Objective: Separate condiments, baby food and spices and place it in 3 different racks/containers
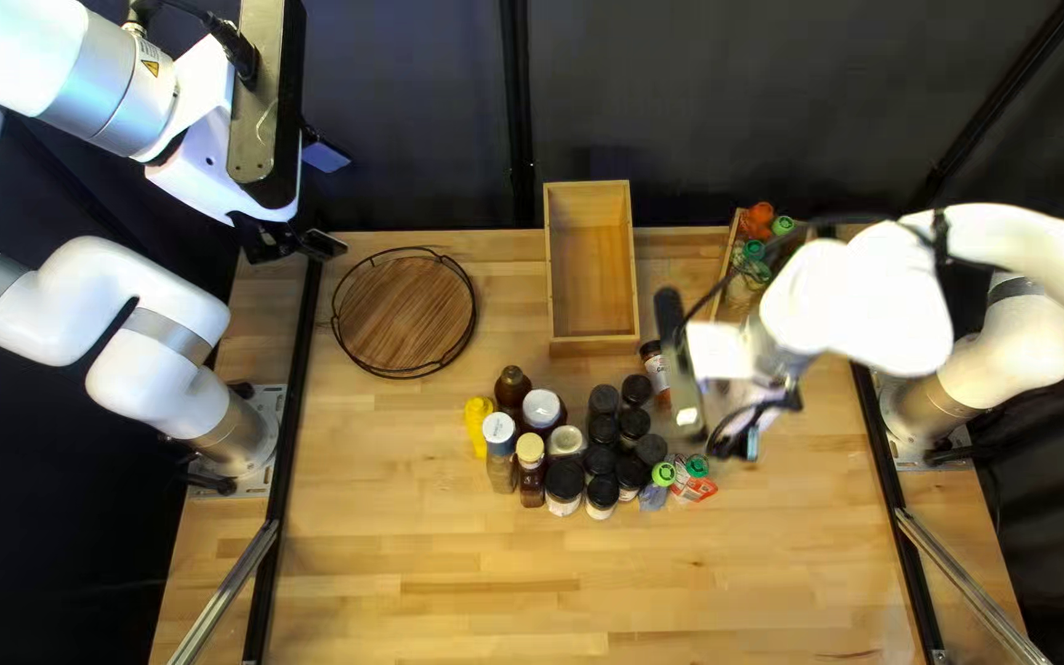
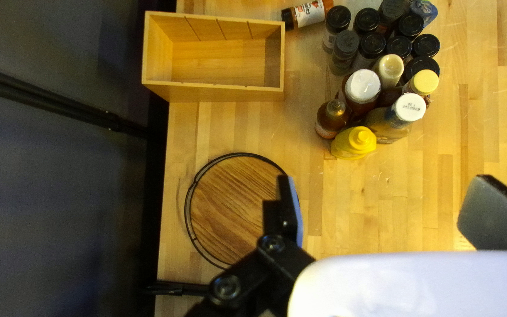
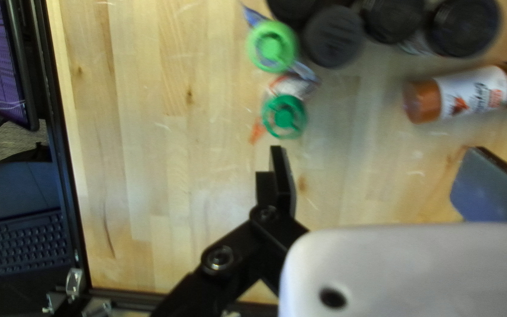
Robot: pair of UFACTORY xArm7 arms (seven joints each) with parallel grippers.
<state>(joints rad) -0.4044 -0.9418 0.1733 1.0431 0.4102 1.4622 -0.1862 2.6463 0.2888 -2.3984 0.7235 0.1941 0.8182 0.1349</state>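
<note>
Right gripper (image 1: 748, 441), fingers wide apart, hangs near two pouches (image 1: 692, 485) right of the top left view's centre. Beyond them stand black-lidded jars (image 1: 565, 478), then sauce bottles (image 1: 499, 453). Wooden box (image 1: 591, 265): upper centre; round tray (image 1: 404, 314): upper left; partly hidden crate (image 1: 727, 261) holding pouches: upper right. Left gripper (image 1: 328, 200), upper left, is wide too.

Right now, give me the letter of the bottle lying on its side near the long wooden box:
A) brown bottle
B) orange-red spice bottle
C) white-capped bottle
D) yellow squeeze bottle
B: the orange-red spice bottle lies flat on the table, its black cap toward the long wooden box.
</note>
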